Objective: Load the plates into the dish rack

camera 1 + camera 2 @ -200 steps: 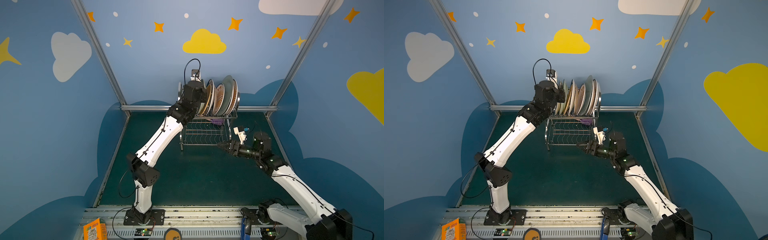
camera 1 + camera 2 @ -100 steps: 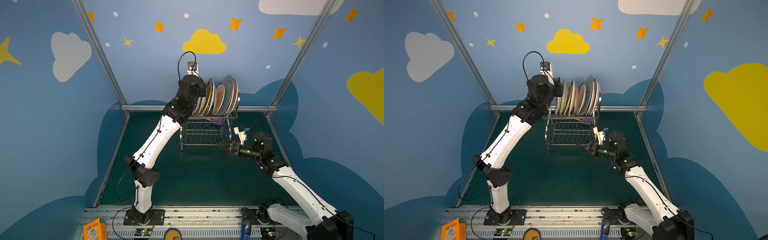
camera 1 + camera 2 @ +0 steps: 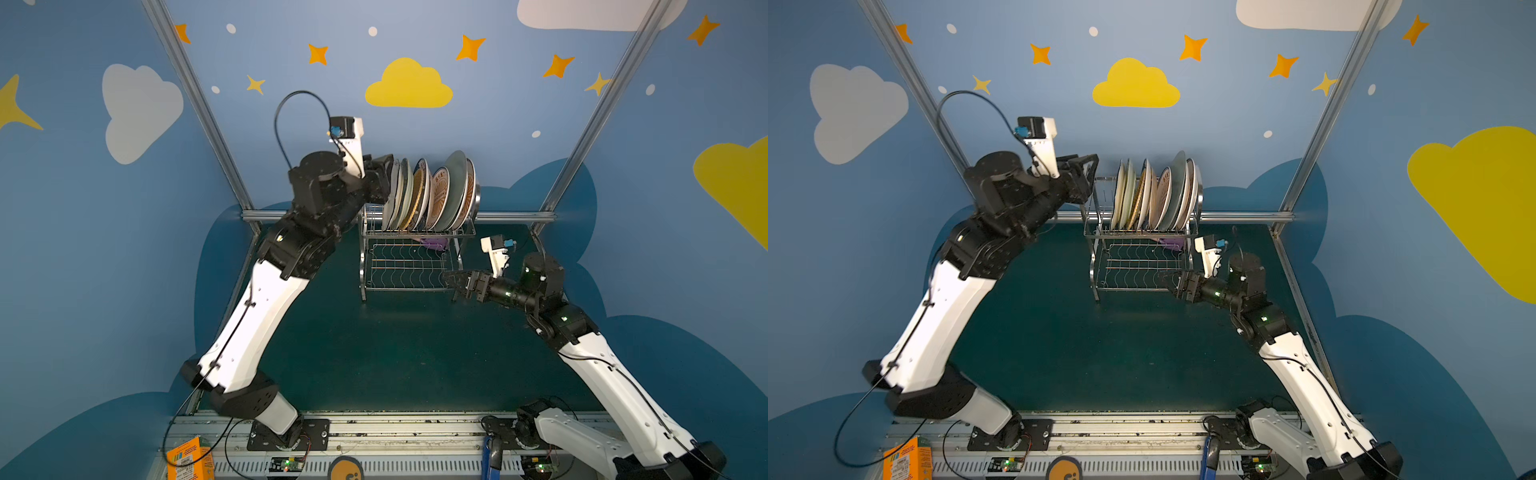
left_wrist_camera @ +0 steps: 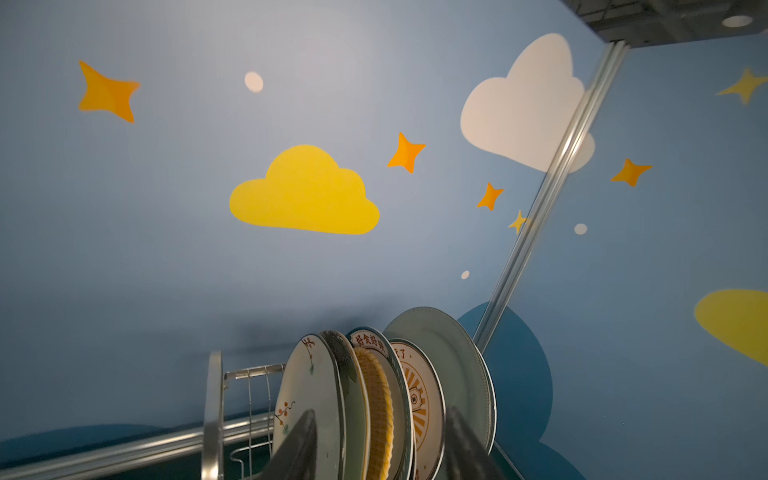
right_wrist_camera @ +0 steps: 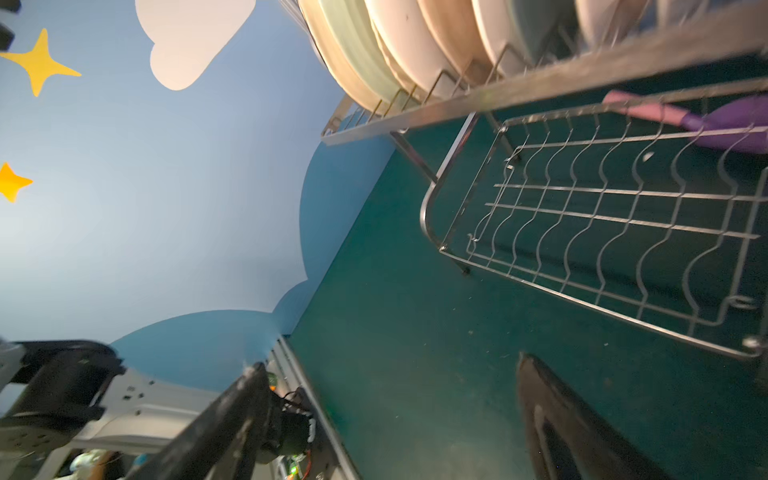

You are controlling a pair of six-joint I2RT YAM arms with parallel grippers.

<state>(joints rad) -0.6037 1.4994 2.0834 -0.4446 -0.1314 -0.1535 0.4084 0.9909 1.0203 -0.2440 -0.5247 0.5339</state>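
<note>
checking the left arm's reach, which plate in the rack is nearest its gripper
The cream plate with the flower sprig, at the row's end facing the left gripper; all other plates stand behind it.

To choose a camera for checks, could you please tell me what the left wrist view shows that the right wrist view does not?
Only the left wrist view shows decorated faces: the cream floral plate, the woven tan plate and the sunburst plate. Only the right wrist view shows the wavy-wire lower tier and a purple object by it. Both show plates standing in the dish rack.
</note>
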